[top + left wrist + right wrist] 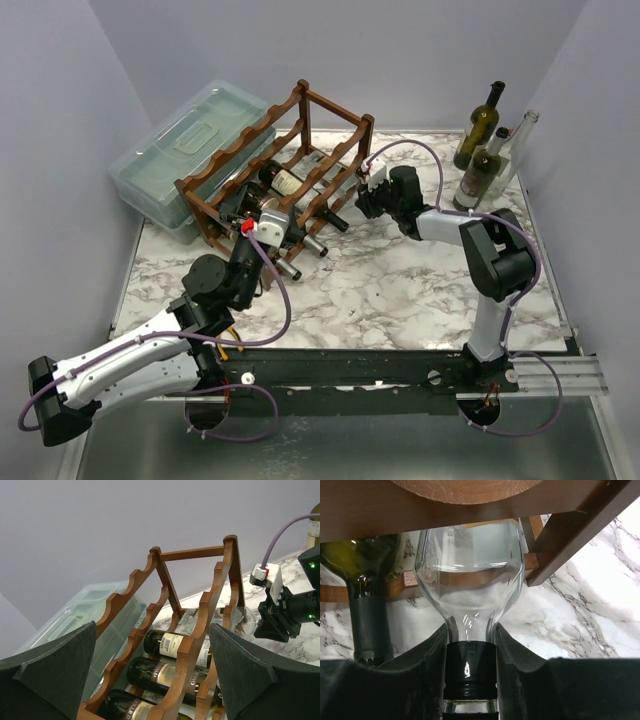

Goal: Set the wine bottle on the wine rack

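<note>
The wine rack (322, 104) is a dark reddish-brown wooden frame with scalloped rails, standing at the back left of the marble table. A clear glass wine bottle (470, 575) with a black cap lies in a lower slot, body inside the frame, neck pointing out to the right. My right gripper (470, 652) is around that neck just above the cap, at the rack's right end (366, 198). The left gripper (256, 232) hovers open at the rack's near-left end, fingers (55, 670) wide apart, holding nothing. From the left wrist the clear wine bottle (192, 620) shows faintly behind the rails.
Several dark labelled bottles (170, 642) lie in the rack's lower slots. A translucent lidded plastic box (185, 150) sits behind the rack on the left. Three upright bottles (480, 125) stand at the back right corner. A green bottle neck (367, 625) lies left of the clear one.
</note>
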`<state>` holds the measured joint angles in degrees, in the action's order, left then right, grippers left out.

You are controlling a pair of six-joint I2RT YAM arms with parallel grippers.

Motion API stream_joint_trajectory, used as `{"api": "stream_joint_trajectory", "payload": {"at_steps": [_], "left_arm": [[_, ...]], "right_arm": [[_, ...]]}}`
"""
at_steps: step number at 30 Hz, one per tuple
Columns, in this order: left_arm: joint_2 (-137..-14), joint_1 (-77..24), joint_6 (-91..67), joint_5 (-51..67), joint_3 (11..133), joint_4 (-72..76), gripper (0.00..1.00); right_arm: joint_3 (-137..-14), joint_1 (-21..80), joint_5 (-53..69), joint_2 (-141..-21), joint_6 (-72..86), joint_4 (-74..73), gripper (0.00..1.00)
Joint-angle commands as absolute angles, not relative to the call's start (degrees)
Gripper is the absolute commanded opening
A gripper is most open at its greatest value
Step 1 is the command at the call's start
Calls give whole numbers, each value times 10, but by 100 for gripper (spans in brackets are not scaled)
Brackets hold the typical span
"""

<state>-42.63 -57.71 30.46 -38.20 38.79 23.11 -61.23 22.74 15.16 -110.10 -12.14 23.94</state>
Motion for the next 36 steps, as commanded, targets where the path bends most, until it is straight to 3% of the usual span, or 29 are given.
{"api": "stream_joint_trajectory", "payload": {"at_steps": [1, 10, 17, 29, 36], "left_arm": [[-433, -574, 303, -389, 390, 246, 94], [-443, -574, 297, -381, 388, 246, 94], [-449, -574, 294, -379, 387, 246, 94], [-446, -575, 298, -381, 387, 246, 94], [-446, -574, 301, -383, 387, 246, 94]], "right_arm": [[-639, 224, 146, -1103, -166, 185, 40], [-618, 223, 107, -1052, -176, 87, 62], [-609, 224, 78, -1032, -177, 85, 63], [-658, 224, 84, -1051, -192, 72, 52], [-669, 223, 75, -1067, -195, 71, 24]]}}
